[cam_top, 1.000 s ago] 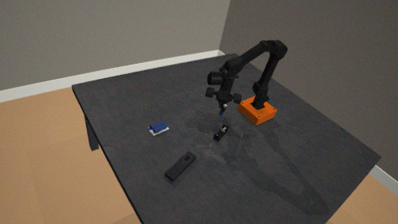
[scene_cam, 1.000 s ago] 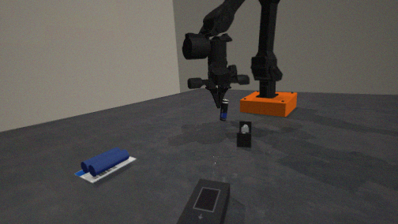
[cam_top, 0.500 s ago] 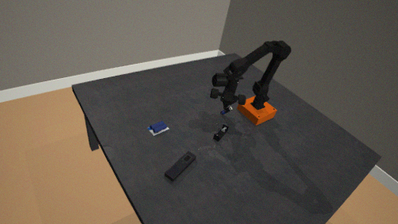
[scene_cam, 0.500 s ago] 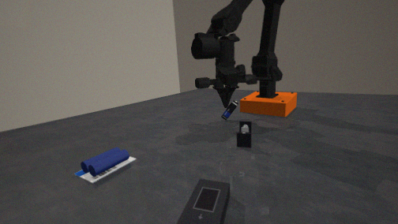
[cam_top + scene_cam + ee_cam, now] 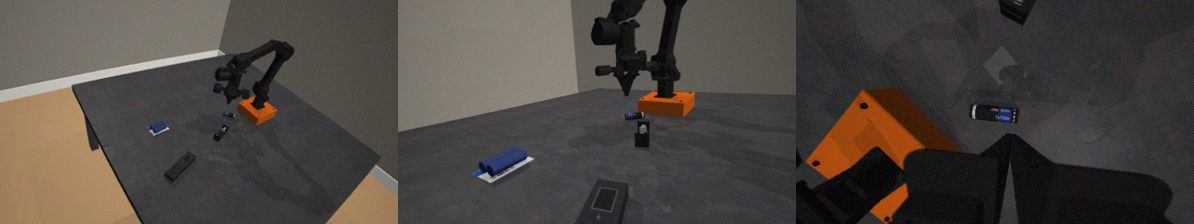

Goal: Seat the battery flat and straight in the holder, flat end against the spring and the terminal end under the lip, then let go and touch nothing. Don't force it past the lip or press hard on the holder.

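You've got the dark table (image 5: 276, 169) filling the shot, and your black arm (image 5: 272, 59) arches up from the orange base (image 5: 257, 111) near the far right edge, then folds back down toward the table. The gripper (image 5: 626, 91) hangs point-down above the surface, fingers pressed together into a single tip with nothing between them; in the wrist view you see the two fingers meeting in one seam.

Next in size, the long black remote (image 5: 603, 202) lies flat at the near side, well apart from the arm. Left of it sits the pair of blue cylinders (image 5: 502, 161), side by side on a white card (image 5: 506, 171).

Now the holder (image 5: 642, 135), a small black box standing between the remote and the base, with a pale metal piece showing in its top. It's empty of the battery.

And there's your battery (image 5: 634, 115), lying on its side on the table, blue and black with a pale end, between the holder and the orange base, near both but touching neither. From the wrist camera the battery (image 5: 994, 112) lies crosswise just ahead of the closed fingertips, below them, not in contact with the gripper
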